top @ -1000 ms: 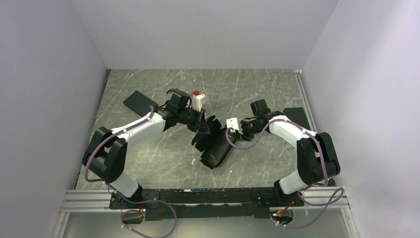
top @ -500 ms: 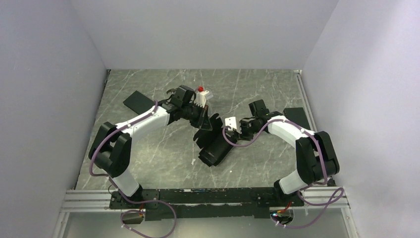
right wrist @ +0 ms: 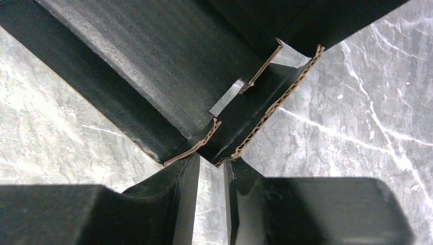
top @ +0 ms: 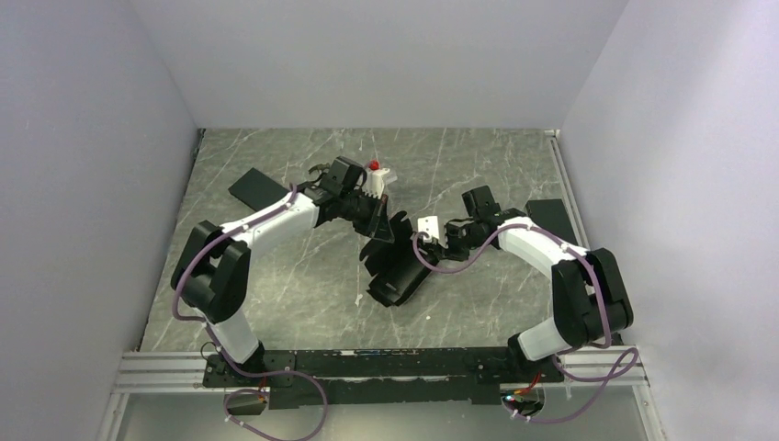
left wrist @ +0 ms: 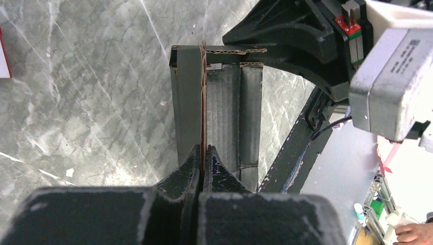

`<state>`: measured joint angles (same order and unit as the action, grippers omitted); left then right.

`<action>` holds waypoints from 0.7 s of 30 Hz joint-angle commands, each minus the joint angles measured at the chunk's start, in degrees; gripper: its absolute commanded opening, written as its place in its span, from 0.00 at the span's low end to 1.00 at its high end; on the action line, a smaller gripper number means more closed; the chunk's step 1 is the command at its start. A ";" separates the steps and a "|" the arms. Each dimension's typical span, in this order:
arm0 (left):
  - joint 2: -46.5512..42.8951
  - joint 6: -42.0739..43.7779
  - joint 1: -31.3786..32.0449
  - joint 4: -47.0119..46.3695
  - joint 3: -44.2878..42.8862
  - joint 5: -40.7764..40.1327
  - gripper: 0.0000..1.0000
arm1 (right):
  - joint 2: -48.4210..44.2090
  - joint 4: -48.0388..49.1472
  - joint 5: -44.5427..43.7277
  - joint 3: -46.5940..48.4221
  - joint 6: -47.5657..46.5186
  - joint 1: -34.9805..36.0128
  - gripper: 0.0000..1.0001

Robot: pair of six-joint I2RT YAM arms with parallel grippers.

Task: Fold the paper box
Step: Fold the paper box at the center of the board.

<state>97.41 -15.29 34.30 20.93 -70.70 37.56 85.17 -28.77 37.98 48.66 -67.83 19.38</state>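
Box mid-fold: grip check and risks

Box (top: pixel 395 262) sits mid-tabletop between the arms, part-formed and tilted, its far end raised. Whether the near end touches the tabletop (top: pixel 276 276) cannot be told.

Left end effector (left wrist: pixel 202 153): fully shut, pinching the thin edge of one upright wall panel.

Right end effector (right wrist: pixel 210 166): part open with a narrow gap. Bare tabletop shows between the fingers and nothing sits between them. The box corner lies right at the tips, with a flap edge and a doubled wall edge side by side.

Risks, as judged:
- The left pinch is on a single edge, so any push from the right could pivot the box or slide it out
- The right fingers may catch only one layer at the corner, which would splay the flap or crush the corrugated edge
- A loose flap at that corner may spring back if it is not trapped

Room: open tabletop lies near-side and left of the box. One slab (top: pixel 260 190) lies far left, beside the left forearm. Another slab (top: pixel 549 213) lies just behind the right arm, so a backward swing there is limited. Enclosure walls are well apart from both arms
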 commanded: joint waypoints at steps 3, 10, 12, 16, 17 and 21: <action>0.51 -3.18 0.94 -3.31 -3.47 3.36 0.00 | -0.64 4.09 1.12 0.25 2.34 2.72 0.14; 1.18 -5.81 0.94 -3.86 -3.20 0.98 0.00 | -0.61 4.17 -0.91 -0.18 2.43 3.42 0.13; 1.42 -6.52 0.94 -3.69 -3.21 0.00 0.00 | -1.14 4.35 -1.22 -0.86 1.44 3.56 0.13; 1.24 -7.74 0.78 -3.78 -2.91 -1.68 0.00 | -2.20 5.19 -1.99 -2.93 -0.61 3.65 0.12; 1.16 -8.00 0.77 -4.04 -2.50 -2.06 0.00 | -2.36 4.43 -1.15 -3.02 -1.04 3.65 0.12; 1.11 -8.36 0.76 -4.58 -1.60 -2.22 0.00 | -3.35 0.76 1.51 -2.70 -5.23 3.73 0.18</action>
<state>98.96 -20.86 34.30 21.54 -71.31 34.04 84.36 -26.85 33.61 45.65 -68.23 21.87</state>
